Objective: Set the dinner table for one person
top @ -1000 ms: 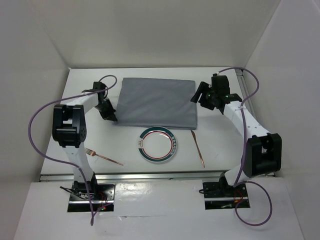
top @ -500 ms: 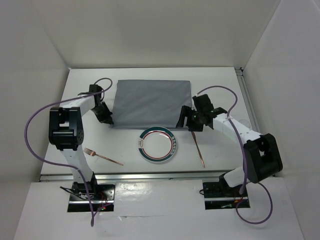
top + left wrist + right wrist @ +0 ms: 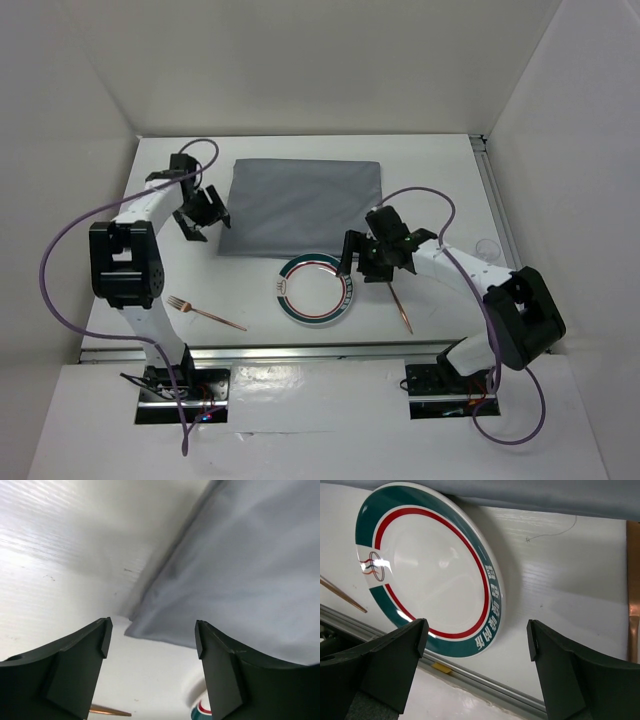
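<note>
white table [image 3: 440,160] fills the top view, its long axis looking to run 9 to 3 o'clock. its near edge is partly hidden behind the two arms, and its 3 o'clock edge meets a rail by the wall.

grey cloth [image 3: 300,205] lies flat at the table's middle, toward 12 o'clock, its long side also 9 to 3. plate [image 3: 315,290] sits just at the cloth's 6 o'clock edge; from the right wrist the rim [image 3: 485,575] meets the cloth, and i cannot tell whether they overlap.

knife [image 3: 401,308] lies at the plate's 3 o'clock, running roughly 12 to 6; its far end is hidden under the right gripper [image 3: 358,268], and in the wrist view only a copper strip [image 3: 633,605] shows, cut off by the frame. fork [image 3: 205,313] lies at the plate's 9 o'clock, well apart, slanted from 10 to 4; the left wrist catches only a sliver [image 3: 110,711].

left gripper [image 3: 205,228] hangs at the cloth's 7 o'clock corner, jaws spread wide with nothing between them but that corner below [image 3: 152,630]. right gripper stands wide too, holding nothing, over the plate's 3 o'clock rim [image 3: 477,630]; whether a finger touches it is unclear.

a faint clear thing [image 3: 486,245] near the table's 3 o'clock edge is too dim to name.
</note>
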`<action>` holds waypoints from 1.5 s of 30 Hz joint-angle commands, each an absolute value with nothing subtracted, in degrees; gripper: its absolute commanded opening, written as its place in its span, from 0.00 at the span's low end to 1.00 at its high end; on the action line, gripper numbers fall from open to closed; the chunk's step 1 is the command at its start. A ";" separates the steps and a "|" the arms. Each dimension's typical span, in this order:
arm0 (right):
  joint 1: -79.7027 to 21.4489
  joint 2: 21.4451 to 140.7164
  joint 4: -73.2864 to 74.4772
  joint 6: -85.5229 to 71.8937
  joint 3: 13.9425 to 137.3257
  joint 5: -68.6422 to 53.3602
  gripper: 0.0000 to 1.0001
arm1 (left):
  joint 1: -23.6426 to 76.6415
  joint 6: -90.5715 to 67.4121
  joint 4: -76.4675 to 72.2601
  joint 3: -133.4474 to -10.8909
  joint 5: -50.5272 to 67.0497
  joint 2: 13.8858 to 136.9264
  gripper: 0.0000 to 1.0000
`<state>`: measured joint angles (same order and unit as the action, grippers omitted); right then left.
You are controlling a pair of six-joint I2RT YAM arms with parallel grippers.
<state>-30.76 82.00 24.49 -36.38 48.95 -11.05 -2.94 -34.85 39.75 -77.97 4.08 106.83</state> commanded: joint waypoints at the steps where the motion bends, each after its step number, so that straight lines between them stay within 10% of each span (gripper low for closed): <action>1: -31.11 82.00 22.94 -37.88 50.63 -9.14 0.93 | -3.34 -32.44 43.94 -83.84 2.73 100.30 0.85; 9: -31.64 82.53 14.87 -37.35 43.26 -16.60 0.94 | -3.34 -31.90 47.81 -87.80 0.88 90.20 0.92; 21: -32.70 84.72 1.33 -39.02 35.24 -19.59 0.66 | -3.87 -31.90 46.41 -84.90 5.18 84.46 0.88; 24: -32.70 85.34 -0.09 -39.55 34.54 -19.60 0.48 | -3.87 -31.90 46.41 -84.38 5.71 84.46 0.88; 28: -32.70 82.45 7.62 -40.08 37.61 -11.38 0.00 | -3.87 -31.90 46.41 -84.98 6.85 84.46 0.87; 35: -32.70 71.63 21.69 -33.13 52.17 -8.09 0.00 | -3.87 -31.38 46.41 -86.92 8.09 82.71 0.87; 45: -23.57 93.49 20.04 -34.45 77.74 -10.98 0.00 | -3.87 -33.13 45.27 -85.25 12.12 82.09 0.86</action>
